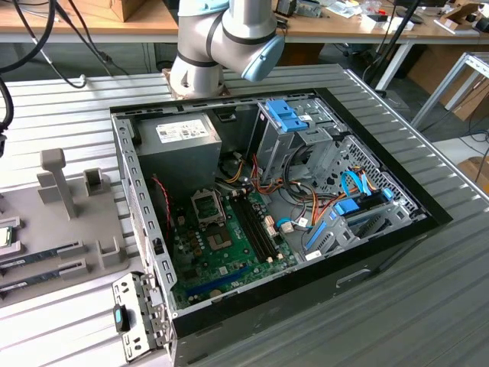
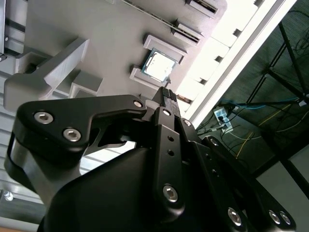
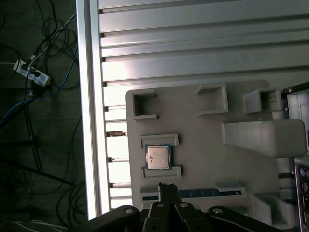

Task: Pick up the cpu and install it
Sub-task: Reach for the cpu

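The cpu (image 3: 158, 157) is seen lying flat in its seat on the grey holder tray (image 3: 203, 159), held by raised brackets on two opposite sides. The tray is set on the slatted table (image 3: 193, 48) beside the open computer case (image 1: 306, 294). The pincer (image 3: 167, 185) is held above the tray, just short of the chip, fingers pressed together with nothing between them. The step in hand is judged to be the approach for the pick. To be done well, the pincer should be centred over the metal top, the jaws spread wider than the chip and lined up with its two unbracketed edges, and the descent kept straight so the chip is not tilted.
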### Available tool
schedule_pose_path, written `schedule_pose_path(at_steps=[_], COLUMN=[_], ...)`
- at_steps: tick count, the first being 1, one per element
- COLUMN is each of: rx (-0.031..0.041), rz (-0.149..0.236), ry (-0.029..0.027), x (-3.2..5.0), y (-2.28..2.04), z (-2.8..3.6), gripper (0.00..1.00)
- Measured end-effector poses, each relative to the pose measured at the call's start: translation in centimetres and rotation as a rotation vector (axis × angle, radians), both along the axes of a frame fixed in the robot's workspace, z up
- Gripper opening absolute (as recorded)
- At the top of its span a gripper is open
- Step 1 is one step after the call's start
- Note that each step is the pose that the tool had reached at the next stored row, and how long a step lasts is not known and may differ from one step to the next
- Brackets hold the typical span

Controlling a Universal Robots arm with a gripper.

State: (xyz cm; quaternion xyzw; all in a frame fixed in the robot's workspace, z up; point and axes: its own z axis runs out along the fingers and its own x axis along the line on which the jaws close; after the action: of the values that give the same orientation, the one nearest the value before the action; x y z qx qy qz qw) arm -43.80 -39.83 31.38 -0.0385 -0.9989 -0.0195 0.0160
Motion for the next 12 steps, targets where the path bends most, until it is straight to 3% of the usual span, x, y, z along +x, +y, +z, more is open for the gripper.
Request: schedule_pose_path(at_steps=[12], rx=[0.0000], rz=[0.000], ry=[0.0000], x=[0.00], y=[0.00], z=[-0.30], gripper=[0.11])
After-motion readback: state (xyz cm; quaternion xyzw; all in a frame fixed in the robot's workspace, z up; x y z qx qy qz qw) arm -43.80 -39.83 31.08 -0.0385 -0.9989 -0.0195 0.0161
